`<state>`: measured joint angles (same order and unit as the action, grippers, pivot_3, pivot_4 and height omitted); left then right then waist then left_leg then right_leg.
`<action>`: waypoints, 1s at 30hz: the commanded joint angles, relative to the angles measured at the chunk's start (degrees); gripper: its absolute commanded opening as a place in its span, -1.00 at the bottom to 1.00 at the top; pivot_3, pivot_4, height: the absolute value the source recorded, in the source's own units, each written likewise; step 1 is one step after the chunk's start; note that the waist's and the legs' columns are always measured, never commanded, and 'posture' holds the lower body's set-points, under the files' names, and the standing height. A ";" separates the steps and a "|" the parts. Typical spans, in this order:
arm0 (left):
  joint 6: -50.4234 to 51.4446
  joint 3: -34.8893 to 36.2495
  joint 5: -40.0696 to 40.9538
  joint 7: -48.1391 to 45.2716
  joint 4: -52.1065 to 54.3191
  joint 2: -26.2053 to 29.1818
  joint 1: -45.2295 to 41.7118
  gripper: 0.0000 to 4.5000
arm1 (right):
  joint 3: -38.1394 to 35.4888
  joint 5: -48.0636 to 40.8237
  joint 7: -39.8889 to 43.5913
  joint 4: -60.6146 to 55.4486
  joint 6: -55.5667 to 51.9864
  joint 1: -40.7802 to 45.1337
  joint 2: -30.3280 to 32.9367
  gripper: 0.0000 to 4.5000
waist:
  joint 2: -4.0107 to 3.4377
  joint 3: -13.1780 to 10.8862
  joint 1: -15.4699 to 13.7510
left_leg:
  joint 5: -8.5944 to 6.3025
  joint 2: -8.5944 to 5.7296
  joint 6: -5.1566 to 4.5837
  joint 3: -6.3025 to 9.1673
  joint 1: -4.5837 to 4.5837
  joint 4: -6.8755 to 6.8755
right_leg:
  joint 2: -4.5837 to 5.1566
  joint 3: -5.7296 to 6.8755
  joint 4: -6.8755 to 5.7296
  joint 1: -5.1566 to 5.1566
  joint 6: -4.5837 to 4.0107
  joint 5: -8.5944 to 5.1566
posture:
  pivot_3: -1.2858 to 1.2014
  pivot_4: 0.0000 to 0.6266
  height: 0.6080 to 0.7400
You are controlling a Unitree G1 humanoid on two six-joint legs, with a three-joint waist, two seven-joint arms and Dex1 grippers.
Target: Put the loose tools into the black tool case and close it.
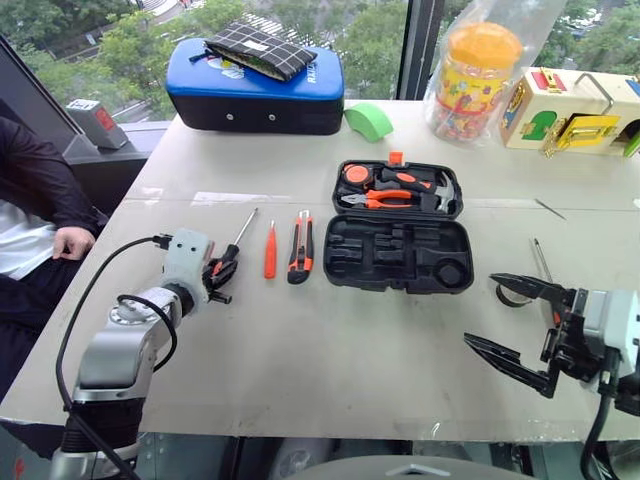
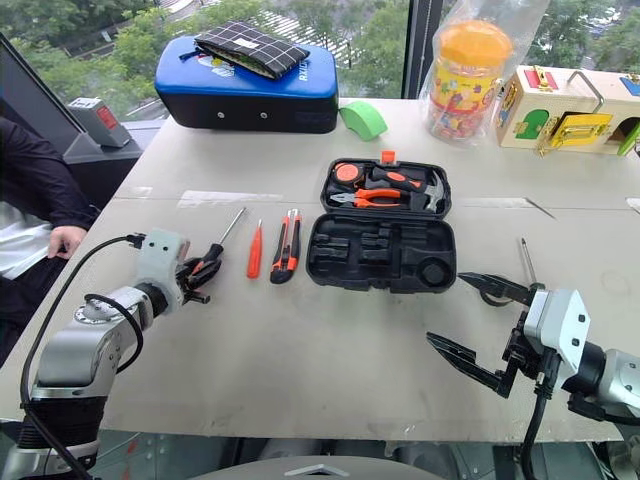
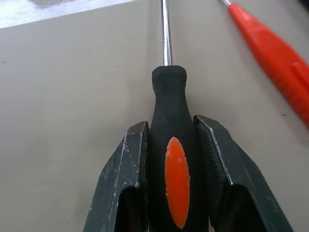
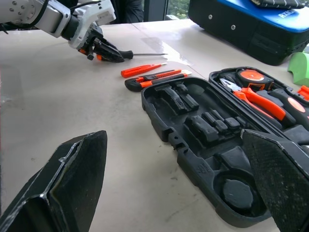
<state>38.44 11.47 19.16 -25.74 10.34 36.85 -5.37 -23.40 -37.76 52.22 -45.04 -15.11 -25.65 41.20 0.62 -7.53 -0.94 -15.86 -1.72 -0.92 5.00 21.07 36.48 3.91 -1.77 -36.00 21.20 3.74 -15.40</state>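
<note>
The black tool case (image 1: 385,258) lies open at mid-table, with pliers, a hammer and a tape measure in its far half and bare recesses in the near half. To its left lie the utility knife (image 1: 300,247) and the orange tester screwdriver (image 1: 270,250). My left gripper (image 1: 222,272) is shut on the black-and-orange handle of a screwdriver (image 3: 175,159) resting on the table; both fingers (image 3: 125,169) press its sides. My right gripper (image 1: 482,311) stands open near the table's front right. Behind it show another screwdriver's shaft (image 1: 540,260) and a small dark tape roll (image 1: 512,296), partly hidden.
At the back stand a blue-and-black case (image 1: 255,95) with a chequered pouch (image 1: 260,48) on top, a green wedge (image 1: 368,121), a jar with an orange lid (image 1: 480,75) and a wooden latch box (image 1: 575,110). A person's hand (image 1: 72,241) rests at the left edge.
</note>
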 commanded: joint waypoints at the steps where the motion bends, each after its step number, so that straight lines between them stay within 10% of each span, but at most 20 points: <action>1: -10.23 -1.09 3.75 -14.71 3.89 3.84 -4.04 -0.64 | -2.50 -1.00 -0.02 -2.82 1.34 -1.23 -0.38 1.00 | 0.03 -0.01 -0.11 | 0.01 0.00 0.01 0.06 0.05 0.01 | 0.01 0.02 0.02 0.00 0.00 0.00 | 0.03 -0.52 1.00; 11: -42.82 -28.84 -14.63 -46.39 -37.76 -1.24 -42.83 -0.64 | -10.70 -2.15 -3.98 -5.34 0.90 -7.91 -3.50 1.00 | -0.09 0.00 -0.86 | 0.05 -0.38 0.00 0.07 0.24 0.37 | -0.35 0.45 0.01 -0.07 0.01 0.01 | 0.03 -0.52 1.00; 18: -56.76 -35.78 -27.41 -41.35 -66.78 -12.90 -58.46 -0.64 | -15.55 -2.12 -5.57 -5.99 2.20 -12.47 -7.28 1.00 | 0.05 -0.09 0.64 | -0.13 -0.29 -0.30 0.18 0.65 0.72 | -0.60 0.47 -0.10 0.23 0.14 -0.05 | 0.03 -0.52 1.00; 30: -59.53 -35.73 -34.00 -36.29 -78.51 -14.41 -62.94 -0.64 | -17.19 -3.20 -5.10 -5.17 2.52 -13.27 -6.98 1.00 | 0.12 -0.11 1.65 | -0.13 -0.25 -0.32 0.17 0.50 0.95 | -0.66 0.30 -0.86 0.34 0.24 -0.12 | 0.03 -0.52 1.00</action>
<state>-20.76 -24.71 -12.94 -63.28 -66.73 21.38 -67.25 -38.89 -39.76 46.95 -50.24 -13.33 -39.59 33.49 0.74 -7.64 0.71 -16.00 -1.97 -1.24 5.16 21.56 37.44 3.24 -1.48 -36.87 21.54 3.98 -15.52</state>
